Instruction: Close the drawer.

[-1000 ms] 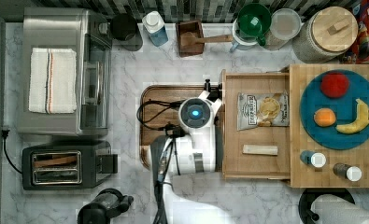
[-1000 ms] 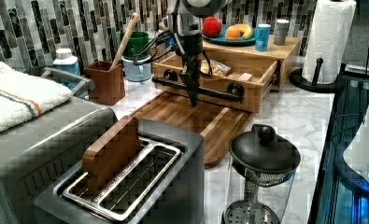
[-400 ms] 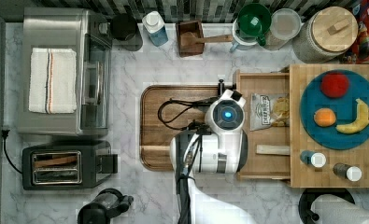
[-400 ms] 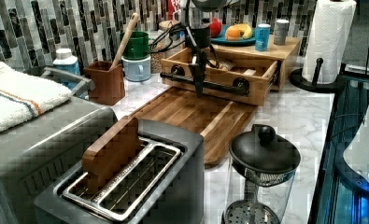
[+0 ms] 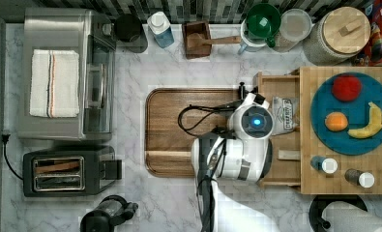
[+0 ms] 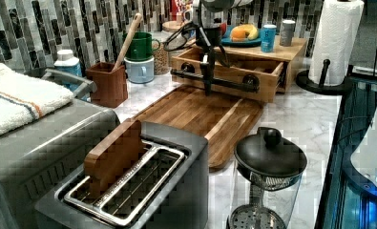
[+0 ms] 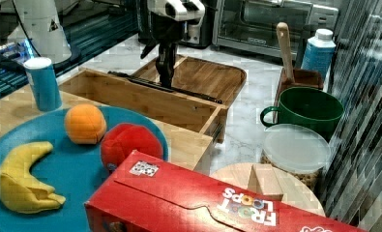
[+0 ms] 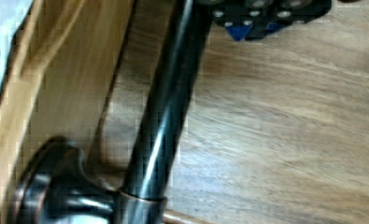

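While the drawer [image 6: 234, 76] stands part-open, the fingers [image 6: 207, 78] touch its handle [image 6: 224, 82], grip unclear.

My bench is a white marble-pattern countertop [image 5: 130, 203] with grey veining. A mosaic tile backsplash [image 6: 43, 28] of dark and grey strips backs it. Lighting even

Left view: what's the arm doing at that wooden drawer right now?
The Franka arm's gripper is down against the long black bar handle on the front of the light bamboo drawer, pressing from the side of the dark brown wooden tray. The drawer is part open under the light wooden block carrying the blue plate; a snack bag lies inside. Closing isn't finished.
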Controlling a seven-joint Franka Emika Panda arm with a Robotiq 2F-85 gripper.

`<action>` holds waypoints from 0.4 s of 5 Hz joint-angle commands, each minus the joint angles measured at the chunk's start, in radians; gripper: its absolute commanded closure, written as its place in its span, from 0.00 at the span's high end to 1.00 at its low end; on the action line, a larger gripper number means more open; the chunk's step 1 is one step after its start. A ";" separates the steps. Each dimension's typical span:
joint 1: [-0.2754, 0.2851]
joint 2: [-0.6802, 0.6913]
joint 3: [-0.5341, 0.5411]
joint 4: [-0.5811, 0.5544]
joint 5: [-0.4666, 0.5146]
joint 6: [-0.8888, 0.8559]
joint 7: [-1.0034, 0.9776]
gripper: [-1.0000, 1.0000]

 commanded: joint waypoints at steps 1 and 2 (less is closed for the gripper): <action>-0.184 0.093 -0.140 0.221 0.065 -0.051 -0.251 0.00; -0.227 0.111 -0.148 0.268 0.076 -0.067 -0.308 0.00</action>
